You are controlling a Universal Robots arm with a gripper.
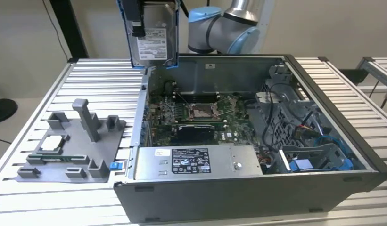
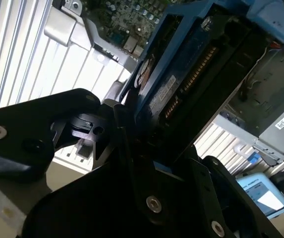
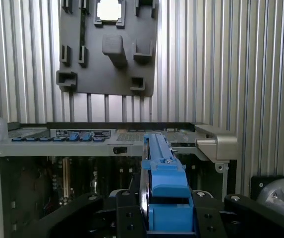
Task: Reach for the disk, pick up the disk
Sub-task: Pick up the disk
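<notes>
The disk [image 1: 157, 40], a silver-grey metal drive with a white label and blue side rails, hangs upright in the air at the top of the exterior view. It is above the back left corner of the open computer case [image 1: 344, 136]. My gripper [image 1: 140, 26] is shut on the disk, with one black finger across its labelled face. In the first wrist view the disk [image 3: 162, 168] shows edge-on, its blue rail clamped in my gripper [image 3: 166, 220]. In the second wrist view the disk [image 2: 181, 74] runs away from my gripper [image 2: 156, 148], over the case.
Inside the case lie a green motherboard [image 1: 200, 113], a grey metal box with a sticker [image 1: 200, 162] and cables at the exterior view's right. A grey holder [image 1: 74, 146] carrying a pale square chip [image 1: 52, 143] rests on the slatted table [image 1: 93, 80]. The arm's joint [image 1: 225, 28] stands behind the case.
</notes>
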